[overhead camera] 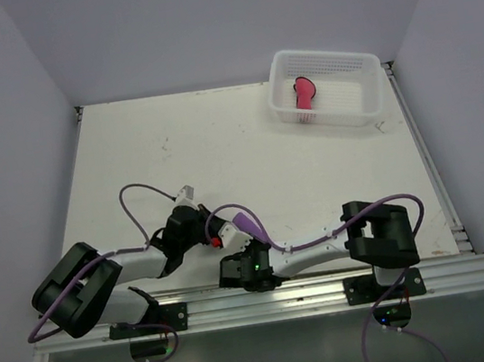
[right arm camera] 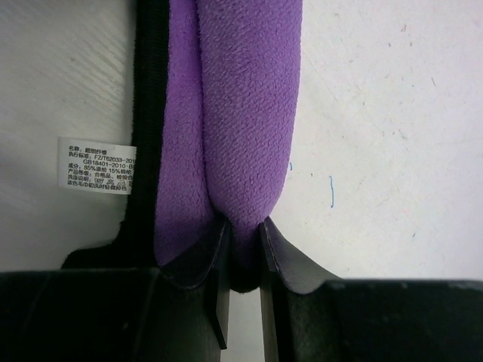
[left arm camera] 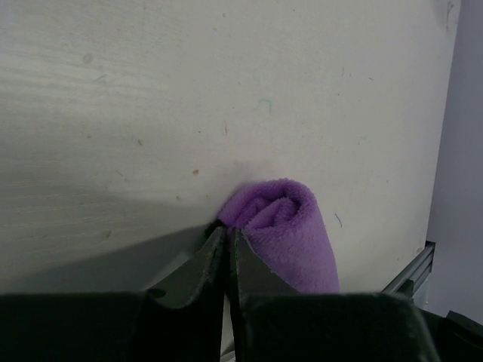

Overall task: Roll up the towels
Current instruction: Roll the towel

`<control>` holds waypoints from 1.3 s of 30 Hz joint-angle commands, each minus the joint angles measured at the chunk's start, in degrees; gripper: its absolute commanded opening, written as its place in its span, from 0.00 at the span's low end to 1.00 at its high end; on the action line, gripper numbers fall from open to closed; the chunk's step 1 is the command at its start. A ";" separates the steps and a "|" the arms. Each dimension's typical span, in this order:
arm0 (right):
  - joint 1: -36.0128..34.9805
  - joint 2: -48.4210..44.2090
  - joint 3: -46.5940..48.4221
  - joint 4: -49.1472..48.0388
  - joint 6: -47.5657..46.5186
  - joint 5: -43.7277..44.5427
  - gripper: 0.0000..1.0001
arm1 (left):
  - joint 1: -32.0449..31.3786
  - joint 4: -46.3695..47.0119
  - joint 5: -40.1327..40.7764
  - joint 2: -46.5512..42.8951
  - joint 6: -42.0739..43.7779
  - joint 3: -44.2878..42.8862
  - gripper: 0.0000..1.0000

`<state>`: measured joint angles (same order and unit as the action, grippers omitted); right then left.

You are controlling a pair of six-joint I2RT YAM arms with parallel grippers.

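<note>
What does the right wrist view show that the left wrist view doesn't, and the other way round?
Only the right wrist view shows the white care label with printed text, a strip of black fabric along the roll, and the right gripper pinching the purple towel lengthwise. Only the left wrist view shows the roll's spiral end, the table's far edge with a metal rail, and the left gripper nearly shut at that end. Both show the purple towel rolled up on the pale table.
</note>
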<state>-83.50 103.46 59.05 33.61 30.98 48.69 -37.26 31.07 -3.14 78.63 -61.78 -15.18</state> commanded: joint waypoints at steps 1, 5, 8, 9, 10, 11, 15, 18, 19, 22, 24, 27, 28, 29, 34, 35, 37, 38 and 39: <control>-0.08 -3.26 -0.34 -1.53 2.68 -4.65 0.11 | 0.08 -3.56 4.89 -1.20 2.01 1.64 0.09; 0.01 -6.95 -0.42 -1.35 2.50 -5.97 0.24 | -0.01 -3.56 5.33 -0.41 2.10 2.43 0.09; 0.27 -10.02 -1.21 -1.79 2.50 -6.67 0.22 | -0.01 -3.21 5.33 0.56 2.01 2.61 0.09; 0.62 -10.90 -1.56 -2.14 2.59 -6.94 0.20 | -0.01 -2.77 5.07 0.73 1.93 2.61 0.09; 1.06 -11.08 -2.09 -2.66 2.33 -7.55 0.15 | 0.08 -2.68 4.98 0.73 1.84 2.61 0.09; 1.24 -11.26 -2.27 -2.93 2.24 -7.73 0.12 | 0.08 -2.59 4.90 0.73 1.84 2.61 0.09; 1.59 -9.69 -2.80 -3.19 2.24 -7.91 0.00 | -0.01 -3.47 4.54 -1.10 1.75 2.35 0.09; 1.85 -7.58 -3.06 -3.11 3.12 -8.17 0.00 | 0.08 -5.05 4.37 -3.38 1.84 2.08 0.09; 2.38 -7.14 -3.06 -2.58 4.51 -8.17 0.00 | 0.08 -5.49 4.37 -4.00 1.84 1.91 0.09; 3.61 -5.38 -3.15 -1.35 6.98 -7.99 0.00 | 0.08 -7.69 4.37 -6.99 2.10 1.56 0.09; 3.79 -4.94 -3.76 -1.79 7.16 -7.82 0.00 | -0.01 -9.53 4.72 -9.45 2.01 1.38 0.09; 3.88 -4.15 -4.38 -3.10 7.16 -7.47 0.00 | 0.08 -10.76 4.72 -12.18 1.40 0.86 0.10; 3.88 -3.88 -4.64 -3.72 6.99 -7.55 0.00 | 0.08 -10.68 4.54 -12.62 1.22 0.51 0.10; 3.88 -3.71 -4.73 -4.16 6.90 -7.55 0.00 | 0.16 -10.50 4.46 -12.97 0.70 0.33 0.10; 4.31 -3.53 -5.26 -6.27 6.55 -8.69 0.00 | 0.08 -5.51 2.09 -10.52 -1.59 -0.73 0.11; 4.66 -3.53 -5.34 -6.62 6.55 -9.31 0.00 | 0.08 -4.01 1.47 -9.04 -2.46 -0.73 0.11; 5.02 -3.70 -5.61 -6.97 6.55 -9.66 0.00 | 0.08 0.55 -0.11 -7.62 -3.43 -0.64 0.11; 5.02 -3.88 -5.78 -7.06 6.63 -9.92 0.00 | 0.16 2.22 -0.72 -6.14 -3.78 -0.73 0.11; 5.19 -4.05 -6.22 -7.24 6.63 -10.10 0.00 | 0.08 4.50 -1.25 -5.60 -4.05 -0.82 0.10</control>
<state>-79.40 98.24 55.07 28.97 35.90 41.21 -37.26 26.15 -1.98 70.96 -63.70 -14.13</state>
